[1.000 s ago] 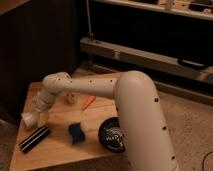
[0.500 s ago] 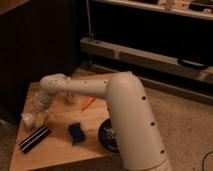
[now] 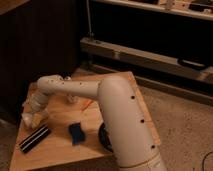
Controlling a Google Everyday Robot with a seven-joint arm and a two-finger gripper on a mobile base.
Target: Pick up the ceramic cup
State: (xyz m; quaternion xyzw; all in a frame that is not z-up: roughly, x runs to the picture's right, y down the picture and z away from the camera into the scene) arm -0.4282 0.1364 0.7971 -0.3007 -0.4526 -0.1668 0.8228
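Note:
The ceramic cup (image 3: 25, 120) shows as a small white shape near the left edge of the wooden table (image 3: 60, 150). My gripper (image 3: 32, 113) is at the end of the white arm (image 3: 80, 90), which reaches across the table from the lower right. The gripper sits right at the cup, just above it and to its right, and partly hides it. I cannot tell whether the two are touching.
A black ribbed object (image 3: 34, 138) lies at the table's front left. A blue sponge (image 3: 76, 133) lies at the middle front. A small white bottle (image 3: 72, 99) and an orange item (image 3: 86, 104) are behind the arm. A dark bowl (image 3: 103, 141) is half hidden by the arm. A dark cabinet stands behind.
The arm's big lower link has swung left and now covers more of the dark bowl. The gripper has stayed by the cup at the table's left edge.

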